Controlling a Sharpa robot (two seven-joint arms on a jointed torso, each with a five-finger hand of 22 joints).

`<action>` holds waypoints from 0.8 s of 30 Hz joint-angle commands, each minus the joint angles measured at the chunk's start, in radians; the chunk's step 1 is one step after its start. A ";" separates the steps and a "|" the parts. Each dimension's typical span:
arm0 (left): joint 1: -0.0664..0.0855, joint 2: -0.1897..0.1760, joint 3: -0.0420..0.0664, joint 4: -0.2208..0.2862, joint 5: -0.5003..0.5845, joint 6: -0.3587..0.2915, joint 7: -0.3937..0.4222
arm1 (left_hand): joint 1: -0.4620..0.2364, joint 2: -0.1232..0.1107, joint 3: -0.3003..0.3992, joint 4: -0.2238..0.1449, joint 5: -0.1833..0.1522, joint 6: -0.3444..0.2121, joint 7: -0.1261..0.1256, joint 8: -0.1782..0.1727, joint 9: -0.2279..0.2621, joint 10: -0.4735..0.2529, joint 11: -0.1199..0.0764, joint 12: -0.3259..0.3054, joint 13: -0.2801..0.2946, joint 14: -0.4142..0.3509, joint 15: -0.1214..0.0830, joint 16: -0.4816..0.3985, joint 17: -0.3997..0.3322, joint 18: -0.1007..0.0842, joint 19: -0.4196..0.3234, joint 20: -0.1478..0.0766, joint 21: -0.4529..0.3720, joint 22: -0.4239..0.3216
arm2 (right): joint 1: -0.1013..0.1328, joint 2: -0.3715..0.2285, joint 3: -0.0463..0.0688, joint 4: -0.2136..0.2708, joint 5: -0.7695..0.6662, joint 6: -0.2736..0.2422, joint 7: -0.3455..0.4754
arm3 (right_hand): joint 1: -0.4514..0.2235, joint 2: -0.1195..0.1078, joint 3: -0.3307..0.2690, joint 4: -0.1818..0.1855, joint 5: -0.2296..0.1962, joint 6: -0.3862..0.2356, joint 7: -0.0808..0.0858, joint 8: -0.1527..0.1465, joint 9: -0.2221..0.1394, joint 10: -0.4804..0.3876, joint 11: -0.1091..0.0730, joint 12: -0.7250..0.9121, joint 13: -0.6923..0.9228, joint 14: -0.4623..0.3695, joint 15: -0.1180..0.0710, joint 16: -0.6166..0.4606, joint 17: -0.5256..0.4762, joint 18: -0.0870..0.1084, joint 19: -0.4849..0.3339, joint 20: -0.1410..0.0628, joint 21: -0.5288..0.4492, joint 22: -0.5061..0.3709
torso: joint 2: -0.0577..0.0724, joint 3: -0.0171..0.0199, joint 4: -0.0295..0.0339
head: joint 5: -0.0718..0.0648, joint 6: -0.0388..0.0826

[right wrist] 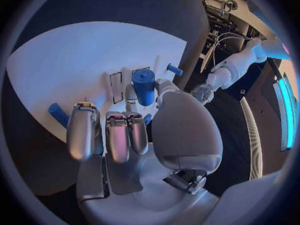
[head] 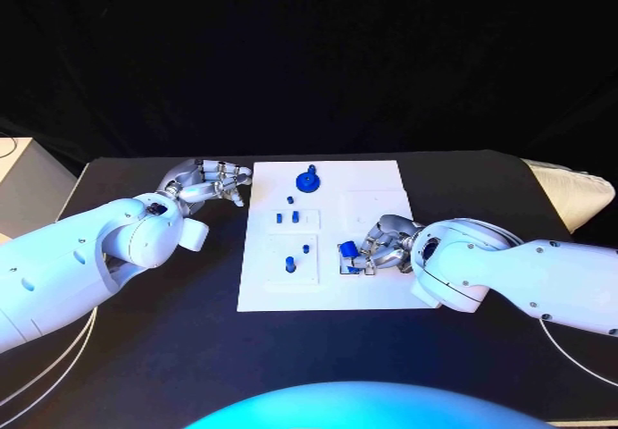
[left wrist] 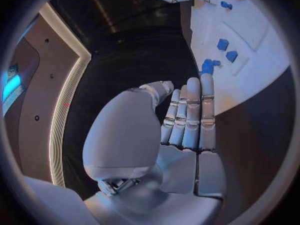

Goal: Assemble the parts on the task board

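A: Risk entry. The right silver many-fingered hand (head: 376, 248) sits over the near right part of the flat white rectangular task board (head: 367, 192) and pinches a short blue cylindrical plastic peg (right wrist: 144, 86) between thumb and a finger. The other fingers are curled loosely below it.

B: What fails first, in your judgement?

A: Misalignment at the seat. The peg looks upright in the right wrist view, but the hand itself hides the spot beneath it in the head view, so I cannot tell whether it is over a hole. If it comes down tilted, it could jam or skid across the board.

B: And the grip?

A: Only a fingertip pinch on a smooth round body. It could twist or slip out under pressing force, then roll off onto the black desk (head: 154, 357).

B: Left side?

A: The left silver hand (head: 210, 185) hovers just beside the board's far left edge, fingers straight and close together, holding nothing. It does not hold the board down, so a hard push may shift the board.

B: Other parts?

A: A round blue knob-like piece (head: 309, 180) stands at the far middle; small blue pegs (head: 290, 263) stand in the left panels. A stray elbow or finger sweep could knock those.
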 commanded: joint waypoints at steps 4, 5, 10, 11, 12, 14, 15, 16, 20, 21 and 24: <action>0.000 -0.001 0.001 0.003 0.005 0.007 0.000 | 0.002 0.003 0.000 0.005 0.002 0.004 -0.001 0.006 -0.002 -0.006 0.000 0.004 -0.002 0.006 0.003 -0.004 -0.001 0.007 0.005 -0.001 -0.007 -0.001 | -0.001 0.007 -0.001 -0.013 -0.032 0.023 -0.002 | -0.033 -0.007 0.066 -0.064 -0.023 0.010 -0.002 0.001 0.001 0.102 0.001 0.003 0.263 0.097 0.001 0.005 0.231 -0.011 0.069 -0.001 -0.003 0.137 | -0.001 -0.0001 -0.0009 | 0.000 0.000; 0.000 -0.001 0.001 0.004 0.005 0.007 0.000 | 0.002 0.003 0.000 0.005 0.002 0.004 -0.001 0.006 -0.002 -0.006 0.000 0.004 -0.002 0.006 0.003 -0.004 -0.001 0.007 0.005 -0.001 -0.007 -0.001 | -0.001 0.008 -0.001 -0.016 -0.034 0.024 -0.005 | -0.039 -0.008 0.066 -0.065 -0.035 0.010 -0.002 0.001 0.001 0.102 0.001 0.003 0.263 0.097 0.002 0.005 0.231 -0.011 0.069 -0.001 -0.003 0.137 | -0.001 -0.0001 -0.0009 | 0.000 0.000; 0.000 -0.002 0.001 0.004 0.005 0.007 -0.001 | 0.002 0.003 0.000 0.005 0.002 0.004 -0.001 0.006 -0.002 -0.006 0.000 0.004 -0.002 0.006 0.003 -0.004 -0.001 0.007 0.005 -0.001 -0.007 -0.001 | -0.001 0.014 -0.001 -0.028 -0.048 0.025 -0.018 | -0.080 -0.012 0.038 -0.064 -0.126 0.011 -0.001 0.005 0.002 0.102 0.002 0.003 0.263 0.097 0.003 0.004 0.230 -0.011 0.069 0.001 -0.005 0.137 | 0.000 0.0002 -0.0011 | -0.002 0.000; 0.000 -0.002 0.001 0.004 0.005 0.007 -0.001 | 0.002 0.003 0.000 0.005 0.002 0.004 -0.001 0.006 -0.002 -0.006 0.000 0.004 -0.002 0.006 0.003 -0.004 -0.001 0.007 0.005 -0.001 -0.007 -0.001 | -0.001 0.015 -0.001 -0.031 -0.051 0.026 -0.021 | -0.084 -0.009 0.028 -0.064 -0.148 0.011 -0.001 0.006 0.003 0.102 0.002 0.003 0.263 0.097 0.003 0.004 0.229 -0.011 0.069 0.001 -0.006 0.137 | 0.000 0.0002 -0.0011 | -0.002 0.000; 0.000 -0.002 0.001 0.004 0.005 0.007 -0.002 | 0.002 0.003 0.000 0.005 0.002 0.004 -0.001 0.006 -0.002 -0.006 0.000 0.004 -0.002 0.006 0.003 -0.004 -0.001 0.007 0.005 -0.001 -0.007 -0.001 | -0.001 0.017 -0.001 -0.034 -0.054 0.028 -0.024 | -0.093 -0.005 0.008 -0.063 -0.172 0.010 -0.001 0.007 0.004 0.102 0.002 0.003 0.263 0.097 0.002 0.004 0.229 -0.011 0.069 0.001 -0.006 0.138 | -0.001 0.0003 -0.0006 | -0.002 -0.001; 0.000 -0.003 0.001 0.004 0.005 0.007 -0.002 | 0.002 0.003 0.000 0.005 0.002 0.004 -0.001 0.006 -0.002 -0.006 0.000 0.004 -0.002 0.006 0.003 -0.004 -0.001 0.007 0.005 -0.001 -0.007 -0.001 | -0.001 0.018 -0.001 -0.037 -0.059 0.032 -0.027 | -0.096 0.001 -0.013 -0.063 -0.191 0.009 -0.002 0.009 0.005 0.102 0.002 0.003 0.263 0.097 0.002 0.004 0.230 -0.011 0.070 0.001 -0.005 0.139 | -0.001 0.0004 -0.0002 | -0.002 -0.001; 0.000 -0.003 0.001 0.005 0.005 0.007 -0.002 | 0.001 0.003 -0.001 0.006 0.002 0.003 -0.001 0.006 -0.002 -0.007 0.000 0.004 -0.002 0.006 0.003 -0.004 -0.001 0.006 0.005 -0.001 -0.007 -0.002 | -0.002 0.018 -0.001 -0.039 -0.061 0.035 -0.029 | -0.096 0.001 -0.013 -0.063 -0.191 0.009 -0.002 0.009 0.005 0.102 0.002 0.003 0.263 0.097 0.002 0.004 0.230 -0.011 0.070 0.001 -0.005 0.139 | 0.000 0.0006 0.0000 | -0.003 -0.002; 0.000 -0.003 0.001 0.004 0.005 0.007 -0.002 | 0.001 0.003 -0.001 0.006 0.002 0.003 -0.001 0.006 -0.002 -0.007 0.000 0.004 -0.002 0.006 0.003 -0.004 -0.001 0.006 0.005 -0.001 -0.007 -0.002 | -0.002 0.019 -0.001 -0.039 -0.063 0.038 -0.030 | -0.096 0.002 -0.016 -0.063 -0.193 0.009 -0.002 0.009 0.005 0.102 0.002 0.003 0.263 0.097 0.002 0.004 0.230 -0.011 0.070 0.001 -0.004 0.139 | 0.000 0.0006 0.0000 | -0.003 -0.002; 0.000 -0.004 0.001 0.005 0.005 0.007 -0.003 | 0.001 0.003 -0.001 0.006 0.002 0.003 -0.001 0.006 -0.002 -0.007 0.000 0.004 -0.002 0.006 0.003 -0.004 -0.001 0.006 0.005 -0.001 -0.007 -0.002 | -0.002 0.019 -0.001 -0.038 -0.067 0.049 -0.030 | -0.097 0.003 -0.033 -0.062 -0.202 0.008 -0.002 0.010 0.006 0.102 0.002 0.003 0.263 0.097 0.002 0.004 0.229 -0.011 0.070 0.001 -0.006 0.139 | 0.000 0.0008 -0.0011 | -0.003 -0.003; 0.000 -0.004 0.001 0.005 0.005 0.007 -0.003 | 0.001 0.003 -0.001 0.006 0.002 0.003 -0.001 0.006 -0.002 -0.007 0.000 0.004 -0.002 0.006 0.003 -0.004 -0.001 0.006 0.005 -0.001 -0.007 -0.002 | -0.002 0.018 -0.001 -0.037 -0.068 0.051 -0.030 | -0.099 0.003 -0.044 -0.062 -0.207 0.008 -0.002 0.011 0.007 0.102 0.002 0.003 0.263 0.097 0.002 0.004 0.229 -0.011 0.070 0.001 -0.006 0.139 | 0.000 0.0008 -0.0011 | -0.003 -0.003; 0.000 -0.004 0.001 0.004 0.005 0.007 -0.003 | 0.001 0.003 -0.001 0.006 0.002 0.003 -0.001 0.006 -0.002 -0.007 0.000 0.004 -0.002 0.006 0.003 -0.004 -0.001 0.006 0.005 -0.001 -0.007 -0.002 | -0.003 0.018 -0.001 -0.034 -0.069 0.050 -0.027 | -0.105 0.005 -0.073 -0.061 -0.221 0.007 -0.002 0.014 0.008 0.102 0.002 0.003 0.263 0.097 0.002 0.003 0.228 -0.011 0.070 0.001 -0.006 0.140 | 0.000 0.0009 -0.0011 | -0.004 -0.004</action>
